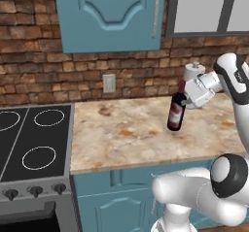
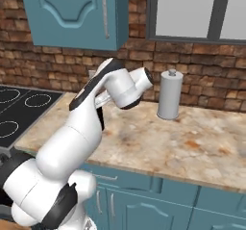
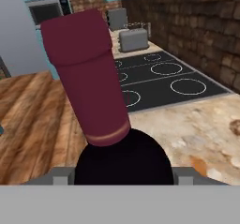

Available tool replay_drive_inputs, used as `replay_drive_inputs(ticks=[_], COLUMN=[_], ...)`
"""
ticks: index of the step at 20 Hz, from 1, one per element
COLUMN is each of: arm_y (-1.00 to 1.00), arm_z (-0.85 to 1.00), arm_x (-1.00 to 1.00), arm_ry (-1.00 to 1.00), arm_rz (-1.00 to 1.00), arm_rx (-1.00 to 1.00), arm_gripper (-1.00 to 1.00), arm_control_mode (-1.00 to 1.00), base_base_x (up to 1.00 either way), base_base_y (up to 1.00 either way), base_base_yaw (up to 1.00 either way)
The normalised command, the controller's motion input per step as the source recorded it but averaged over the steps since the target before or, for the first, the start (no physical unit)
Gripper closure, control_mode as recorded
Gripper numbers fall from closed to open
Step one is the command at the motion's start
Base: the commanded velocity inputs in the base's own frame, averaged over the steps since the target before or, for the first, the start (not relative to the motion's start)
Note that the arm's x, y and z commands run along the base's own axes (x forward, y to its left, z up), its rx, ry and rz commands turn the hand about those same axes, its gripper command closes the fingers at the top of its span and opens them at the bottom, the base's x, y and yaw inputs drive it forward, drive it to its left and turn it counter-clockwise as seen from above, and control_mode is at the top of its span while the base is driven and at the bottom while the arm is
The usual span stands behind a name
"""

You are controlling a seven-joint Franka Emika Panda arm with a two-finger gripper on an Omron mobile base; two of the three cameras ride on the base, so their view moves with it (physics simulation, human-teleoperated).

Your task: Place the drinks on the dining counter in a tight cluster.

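Wine bottle [image 1: 176, 112] is the drink I have in hand: dark glass, red label, a long maroon foil neck. I judge it heavy for its width and stiff, with smooth glass that would slip if gripped loosely, and it would break if dropped on stone. Its weight sits low in the body, so a hold high up lets it swing. The shoulder, just below the neck, looks to me the sound place to take it, and that is where my pincer [image 1: 187, 94] sits.

In the left base view the bottle hangs tilted, its neck leaning toward my pincer and its base slanting away, above the marbled table [image 1: 126, 134] under the brick wall. Whether the base touches the stone or is just clear of it, I cannot tell. In the hand view the foil neck [image 3: 86, 78] leans up to the left and the dark shoulder bulges between my two fingers [image 3: 61, 175], one at each side, pressed to the glass. So my pincer is closed on the bottle, fairly wide because the shoulder is wide.

Relative to the bottle, a grey canister [image 2: 169, 95] stands behind it by the wall, and the stove [image 1: 29, 143] lies to its left.
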Motion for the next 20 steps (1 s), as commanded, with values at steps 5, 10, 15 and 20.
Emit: replay_drive_inputs(ticks=[5,10,15,20], arm_y=[0.00,0.00,0.00,0.00], arm_z=[0.00,0.00,0.00,0.00], arm_x=[0.00,0.00,0.00,0.00], arm_ry=[0.00,0.00,0.00,0.00], arm_rz=[0.00,0.00,0.00,0.00], arm_rx=[0.00,0.00,0.00,0.00], arm_gripper=[1.00,1.00,1.00,1.00], arm_control_mode=[1.00,1.00,1.00,1.00], base_base_x=[-0.88,-0.54,-0.18,0.27], base_base_y=[0.04,0.21,0.22,0.05], base_base_yaw=[0.32,0.51,0.83,1.00])
